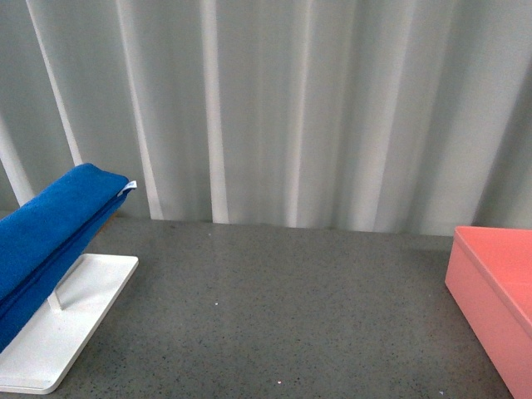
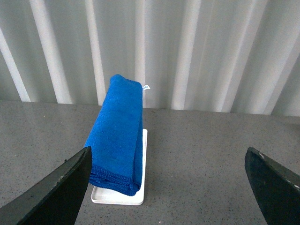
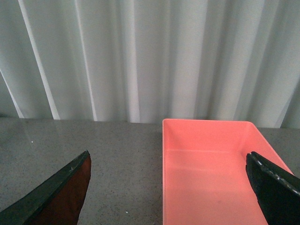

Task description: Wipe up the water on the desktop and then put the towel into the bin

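The blue towel (image 1: 50,233) hangs folded over a white rack at the left of the dark grey desktop (image 1: 283,307); its white tag points toward the curtain. In the left wrist view the towel (image 2: 117,136) lies ahead and to one side of my left gripper (image 2: 168,187), which is open and empty, well short of it. The pink bin (image 1: 495,291) stands at the right edge. My right gripper (image 3: 168,192) is open and empty, over the bin's (image 3: 211,178) near rim. No water shows on the desktop. Neither arm appears in the front view.
The white rack tray (image 1: 66,324) with a rod (image 1: 55,299) holds the towel up at a slant. A pale pleated curtain (image 1: 283,108) closes off the back of the desktop. The bin's inside is bare.
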